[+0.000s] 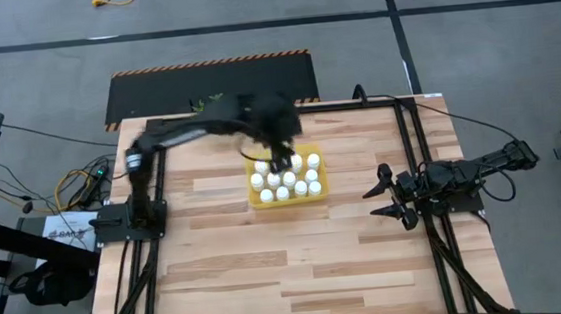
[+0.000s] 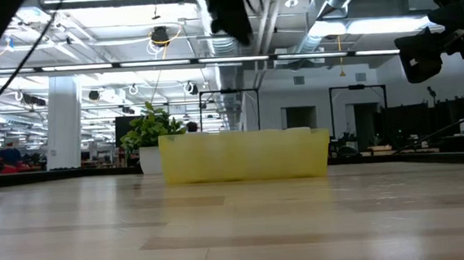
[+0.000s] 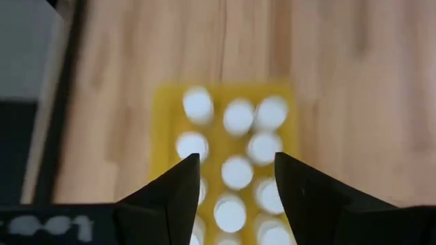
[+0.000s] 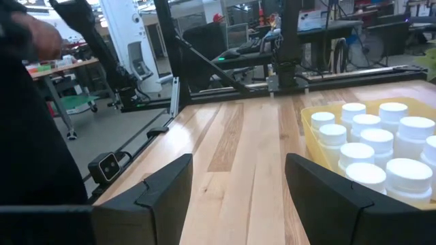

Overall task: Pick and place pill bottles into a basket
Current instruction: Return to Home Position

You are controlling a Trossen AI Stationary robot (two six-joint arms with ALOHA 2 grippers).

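The wooden table (image 1: 299, 266) fills most of the high view. The left arm (image 1: 188, 132) is mounted at the nine o'clock edge and reaches across toward the middle. The right arm (image 1: 462, 173) sits folded at the three o'clock edge. The yellow tray (image 1: 289, 202) lies flat on the boards, a little toward twelve o'clock from the table's centre and well apart from both arm bases. A green plant (image 2: 152, 131) stands beyond the tray in the low view, toward eleven o'clock on the far table edge. The left gripper (image 3: 235, 163) hangs above the twelve o'clock half of the tray, clear of its contents. Its fingers (image 3: 170, 204) are spread apart and released, with nothing between them. The right gripper (image 4: 238, 163) is near the three o'clock edge, pointing toward the tray. Its fingers (image 4: 157, 197) are likewise spread and hold nothing. The pill bottles (image 1: 282, 192), about a dozen, all stand upright inside the tray with their caps up. They are packed in close rows. The left gripper hides part of the row nearest twelve o'clock in the high view, so an exact count cannot be confirmed.
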